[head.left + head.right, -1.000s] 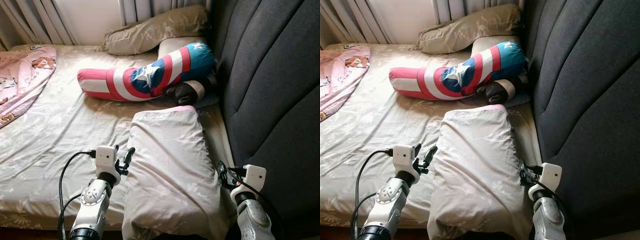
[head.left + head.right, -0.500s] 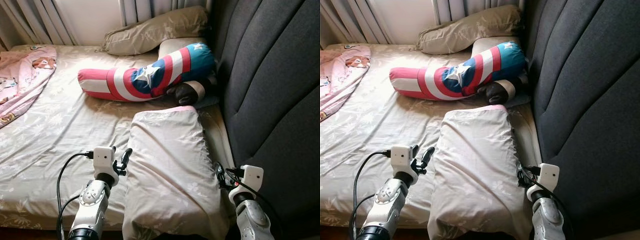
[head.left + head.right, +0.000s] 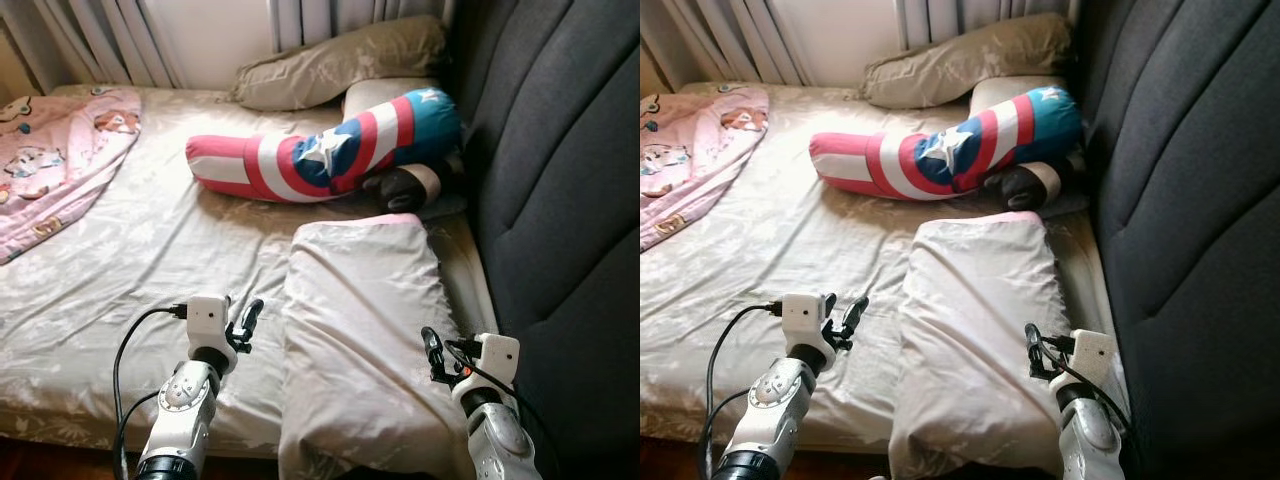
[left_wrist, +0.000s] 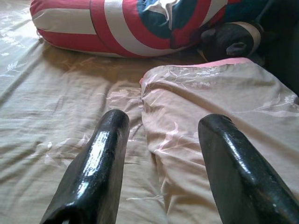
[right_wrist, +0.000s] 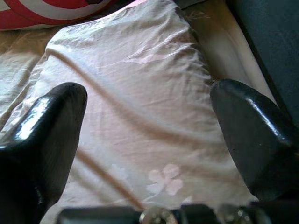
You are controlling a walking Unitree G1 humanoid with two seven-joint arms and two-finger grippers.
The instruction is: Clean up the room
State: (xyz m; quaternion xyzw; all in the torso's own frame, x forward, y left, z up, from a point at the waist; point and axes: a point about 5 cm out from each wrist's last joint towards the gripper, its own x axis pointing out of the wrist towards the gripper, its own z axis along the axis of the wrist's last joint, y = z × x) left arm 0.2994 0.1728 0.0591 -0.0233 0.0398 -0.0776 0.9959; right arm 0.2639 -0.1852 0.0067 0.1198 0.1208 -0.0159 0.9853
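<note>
Flanking the pale pillow (image 3: pixel 365 330) on the bed (image 3: pixel 120 270), left gripper (image 3: pixel 247 318) and right gripper (image 3: pixel 432 350) both gape, holding nothing.

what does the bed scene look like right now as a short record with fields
surface: bed sheet, beige floral, wrinkled
nearest item: pale pink pillow, lying flat beside the dark headboard
left gripper: open, at the pillow's left edge
right gripper: open, over the pillow's right side
other items: red, white and blue star bolster; tan pillow; pink blanket
</note>
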